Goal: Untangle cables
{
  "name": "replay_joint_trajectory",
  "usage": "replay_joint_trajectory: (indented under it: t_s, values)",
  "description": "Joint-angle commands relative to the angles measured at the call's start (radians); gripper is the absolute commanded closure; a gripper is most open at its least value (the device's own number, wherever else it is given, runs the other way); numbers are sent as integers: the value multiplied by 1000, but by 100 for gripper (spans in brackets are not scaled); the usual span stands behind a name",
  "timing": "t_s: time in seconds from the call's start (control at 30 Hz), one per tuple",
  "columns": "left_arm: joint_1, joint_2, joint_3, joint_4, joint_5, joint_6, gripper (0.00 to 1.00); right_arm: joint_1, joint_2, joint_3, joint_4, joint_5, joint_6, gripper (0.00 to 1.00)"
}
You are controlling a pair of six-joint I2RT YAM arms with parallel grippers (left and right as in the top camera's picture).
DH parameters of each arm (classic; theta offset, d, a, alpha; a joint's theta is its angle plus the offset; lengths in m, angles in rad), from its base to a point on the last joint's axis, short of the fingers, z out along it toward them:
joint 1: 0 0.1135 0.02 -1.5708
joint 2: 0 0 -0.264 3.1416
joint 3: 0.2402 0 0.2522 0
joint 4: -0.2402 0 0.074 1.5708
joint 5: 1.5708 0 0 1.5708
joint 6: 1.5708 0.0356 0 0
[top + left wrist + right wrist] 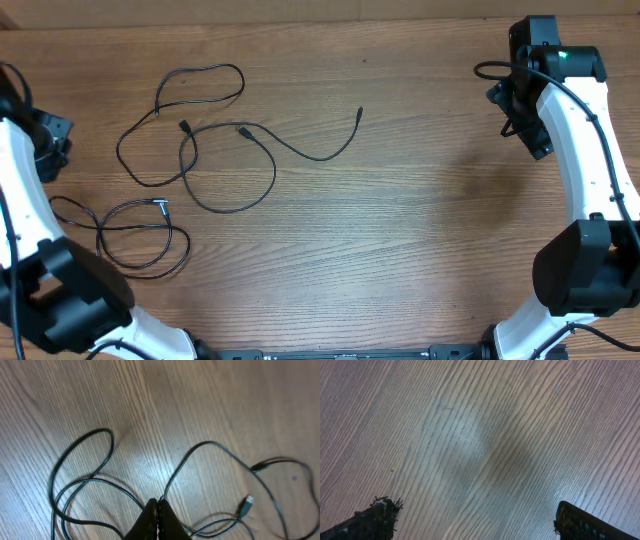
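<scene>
- Three thin, black, flexible cables (275,168) lie on the pale brown wooden table (430,230), mostly in its left half in the overhead view, between 8 and 11 o'clock from the centre.
- Done, as I judge it: the silver-tipped cable (163,205) sits alone at about 8 o'clock, coiled loosely on itself and apart from the other two.
- Left to do: the other two cables, at about 10 o'clock, cross each other in several places. One throws a loop toward 11 o'clock. One runs out toward 12 o'clock and ends in a small plug (360,110).
- So roughly a third of the job looks finished, with the two crossing cables yet to be parted.
- The left gripper (158,510) is clenched tight, at 9 o'clock. A cable runs right up to its tips in the left wrist view, and I cannot tell whether it is pinched or merely passes under.
- The right gripper (475,517) is spread wide and holds nothing, over bare wood at about 2 o'clock, well apart from every cable.
- Count: three cables, four plug ends I can make out, two grippers, one table.
</scene>
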Motion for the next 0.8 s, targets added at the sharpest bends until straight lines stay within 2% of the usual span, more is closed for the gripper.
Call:
replay_joint_trajectory:
  t_s: [0.0,0.4,0.77]
  values:
    - [-30,37,18,-8,-13,13,96,-3,-6,23,4,14,11,0]
    - [-113,97,13,43,-20,38,96,-3,-6,23,4,14,11,0]
    - [-158,231,13,37,-13,46,96,-3,-6,23,4,14,11,0]
